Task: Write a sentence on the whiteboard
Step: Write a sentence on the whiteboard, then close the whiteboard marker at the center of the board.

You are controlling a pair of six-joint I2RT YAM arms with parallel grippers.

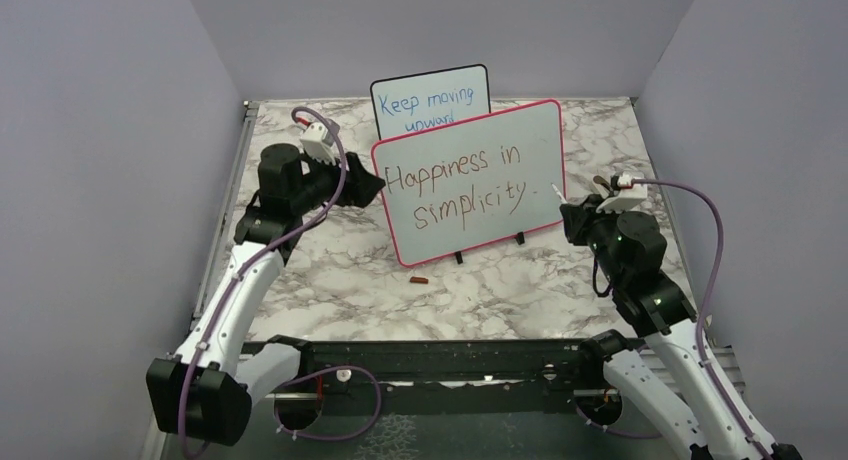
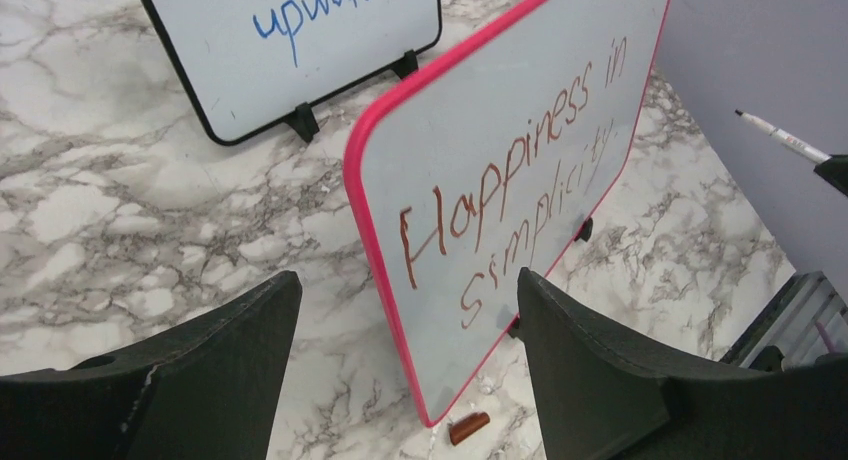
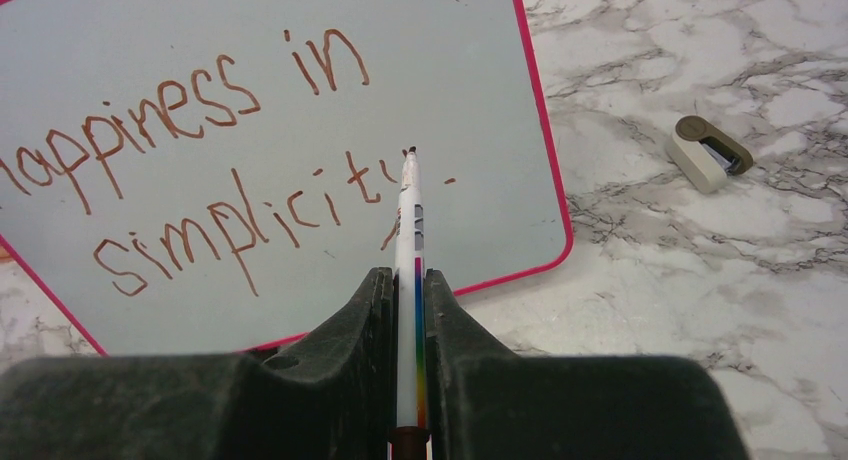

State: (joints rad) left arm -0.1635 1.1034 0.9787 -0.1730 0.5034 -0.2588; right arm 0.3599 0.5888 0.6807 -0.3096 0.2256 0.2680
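Whiteboard [image 1: 470,180]: stood on black feet on the table [image 1: 330,280], leaning back, pink-red frame intact, turned slightly off square to the arms.
Sentence [image 1: 455,185]: brownish-red handwriting on the whiteboard face, two lines. The upper line read "Happiness in" and the lower "simplicity", with a full stop set a little apart to the right. All letters were legible in the top view.
Left gripper [image 1: 368,188]: at the whiteboard's left edge. Its jaws were spread wide and held nothing. The left wrist view showed the frame's left edge in the gap beyond the fingers [image 2: 230,350]. Contact with the frame could not be determined.
Right gripper [image 3: 408,280]: off the whiteboard's lower right corner, jaws clamped on the marker [image 3: 408,230].
Marker: white barrel with a coloured stripe, uncapped, tip pointed at the whiteboard face near the full stop. In the left wrist view the tip stood clear of the whiteboard, to its right.
Cap [image 1: 419,278]: small brownish-red piece lying on the table just in front of the whiteboard's lower edge, towards the left foot.
Small board [image 1: 430,100]: black-framed, directly behind the whiteboard, which hid its lower part in the top view. Blue writing read "Keep moving upward".
Beige object [image 3: 708,152]: small, with a dark end, lying on the table to the right of the whiteboard, apart from it. Its identity could not be determined.
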